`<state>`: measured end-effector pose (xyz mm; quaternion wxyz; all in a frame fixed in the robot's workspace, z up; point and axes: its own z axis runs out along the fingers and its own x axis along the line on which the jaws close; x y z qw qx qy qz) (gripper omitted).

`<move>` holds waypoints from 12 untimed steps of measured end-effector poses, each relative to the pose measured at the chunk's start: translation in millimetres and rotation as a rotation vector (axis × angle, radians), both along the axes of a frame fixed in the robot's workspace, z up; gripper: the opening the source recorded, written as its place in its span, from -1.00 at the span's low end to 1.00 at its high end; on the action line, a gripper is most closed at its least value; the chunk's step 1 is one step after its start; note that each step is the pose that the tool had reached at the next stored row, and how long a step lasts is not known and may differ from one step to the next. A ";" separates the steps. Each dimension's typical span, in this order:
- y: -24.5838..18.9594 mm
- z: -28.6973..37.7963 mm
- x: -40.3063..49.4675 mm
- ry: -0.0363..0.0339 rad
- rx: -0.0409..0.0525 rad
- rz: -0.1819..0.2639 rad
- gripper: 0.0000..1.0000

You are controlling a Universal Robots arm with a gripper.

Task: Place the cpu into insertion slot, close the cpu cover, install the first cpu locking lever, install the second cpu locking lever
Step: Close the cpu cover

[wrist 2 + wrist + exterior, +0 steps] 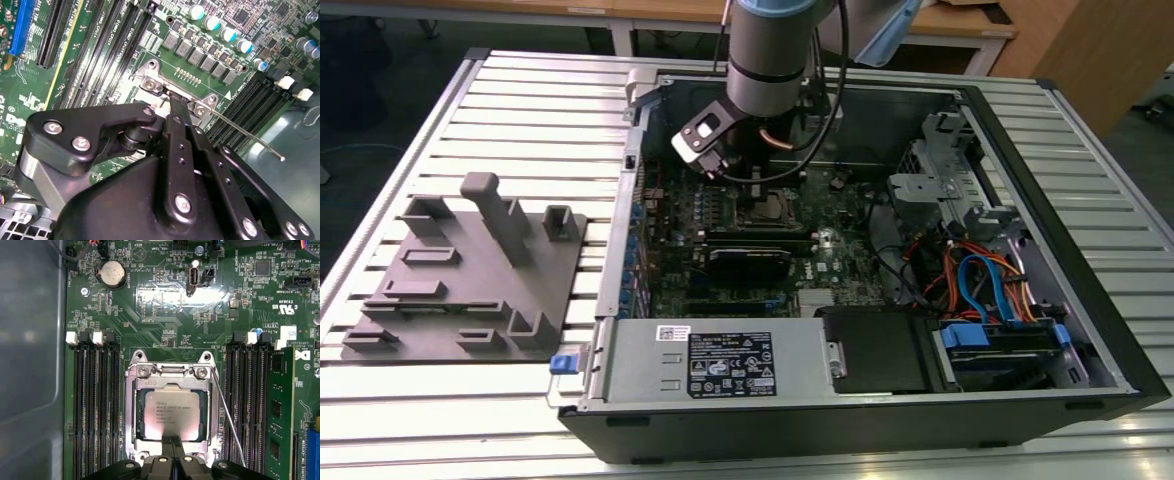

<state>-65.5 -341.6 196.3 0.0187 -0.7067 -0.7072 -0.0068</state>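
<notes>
Starting at the exterior view's left, a grey fixture block (467, 270) sits by the bench (400, 420) left edge, with the open computer case (1067, 230) beside it. On the motherboard (165, 335) the cpu (172, 412) lies flat in the insertion slot (141, 415), and the cpu cover (131, 415) is down around it. Fingers (168, 446) are clenched together with nothing between them, tips touching the cover's edge by the cpu. A thin locking lever (228, 417) angles out from the cover's corner over the memory slots (250, 410), unlatched.

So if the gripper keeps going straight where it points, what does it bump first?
Probably the edge of the cpu cover, beside the cpu; the gripper looks nearly on it, though depth is unclear.
</notes>
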 end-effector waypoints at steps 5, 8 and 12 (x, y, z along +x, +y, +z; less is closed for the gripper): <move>0.4 3.5 0.3 -0.0010 0.0015 0.000 -0.80; 0.2 6.0 0.2 -0.0004 0.0007 0.000 -0.80; 0.2 7.5 0.2 -0.0005 0.0008 0.000 -0.80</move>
